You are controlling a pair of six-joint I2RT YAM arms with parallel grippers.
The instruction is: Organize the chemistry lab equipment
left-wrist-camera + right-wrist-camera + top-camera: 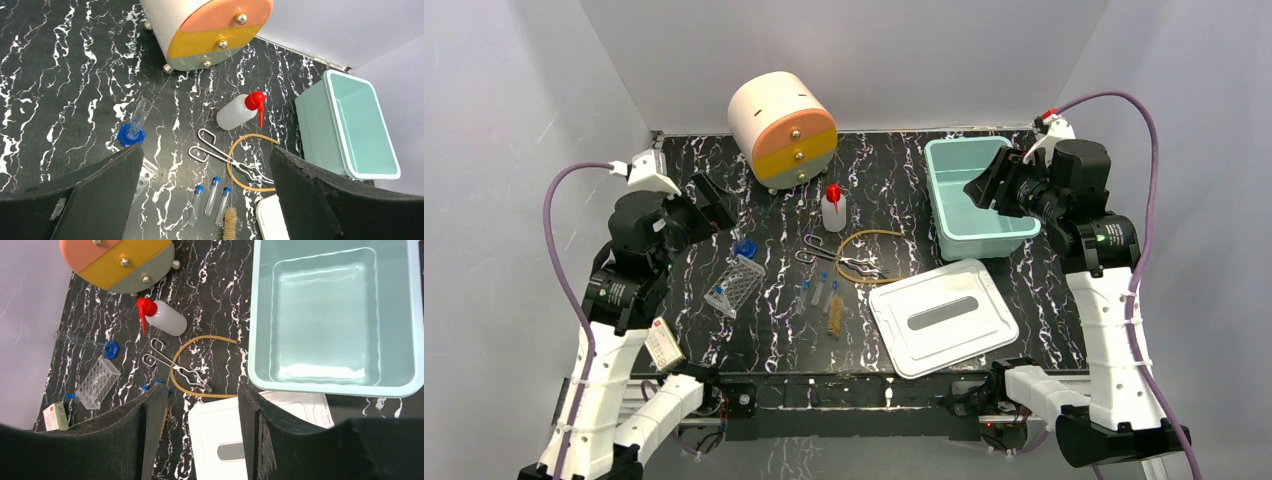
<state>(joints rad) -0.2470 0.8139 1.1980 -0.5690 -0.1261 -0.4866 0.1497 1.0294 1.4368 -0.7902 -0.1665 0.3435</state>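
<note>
At the far left, the left gripper (707,203) hangs above the table's left side with its jaws spread wide and nothing between them. A small white card (664,346) lies near that arm's base. Just ahead of the gripper a clear cylinder with a blue foot (134,123) stands upright, and nearer the front edge a clear rack (735,286) sits tilted. Right of the rack, three blue-capped test tubes (212,195) lie side by side, with a brush (834,316) touching or just beside the last one.

Behind them the forceps (224,157) lie flat, their tips crossing a tan tubing loop (876,233). The squeeze bottle (235,113) stands between the forceps and the drum-shaped drawer unit (782,125) at the back; its red nozzle points toward the loop.

Further right, a white lid (904,300) lies at an angle near the front edge, close to the teal bin (984,246), which stands open. The right gripper (987,186) hovers over the bin's right side, jaws parted a little over halfway and holding nothing.

The table (894,180) is black with white veining, closed in by plain pale grey walls.

All the lab pieces sit between the two grippers: those on the left are near the left gripper, all are well apart from the right one, and none is touched by either.
</note>
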